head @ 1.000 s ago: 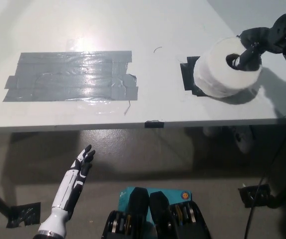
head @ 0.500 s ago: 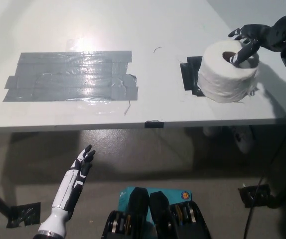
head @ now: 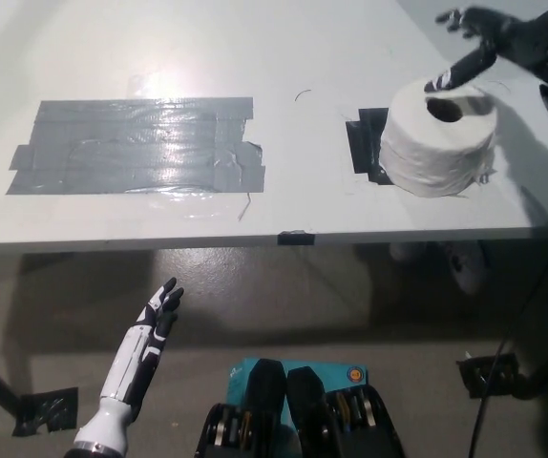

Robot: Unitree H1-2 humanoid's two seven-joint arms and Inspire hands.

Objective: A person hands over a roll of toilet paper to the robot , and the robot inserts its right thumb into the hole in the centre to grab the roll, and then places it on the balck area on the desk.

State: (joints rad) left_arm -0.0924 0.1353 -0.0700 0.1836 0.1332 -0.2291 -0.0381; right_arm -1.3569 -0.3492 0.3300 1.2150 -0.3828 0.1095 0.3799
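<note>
Change noted: a second ago the right hand (head: 489, 43) had its thumb sunk in the core of the toilet paper roll (head: 438, 135) and carried the roll tilted above the table. Half a second ago the roll stood flat with the thumb in the hole. Now the thumb is out and the hand is lifted clear, up and to the right of the roll.

Right hand: black, fingers spread apart, holding nothing; one digit points down toward the roll's top rim, just above it.

Toilet paper roll: white, upright on its flat end, core hole facing up, resting on the black tape patch (head: 364, 143) near the grey table's (head: 284, 57) right front edge. It covers most of the patch; a dark strip shows at its left.

Judgement: placement looks complete; only withdrawal of the arm remains.

Left hand (head: 157, 318): white, hanging idle below the table edge at lower left, fingers loosely extended, empty.

Also present: a larger grey tape rectangle (head: 136, 145), well apart to the left.
</note>
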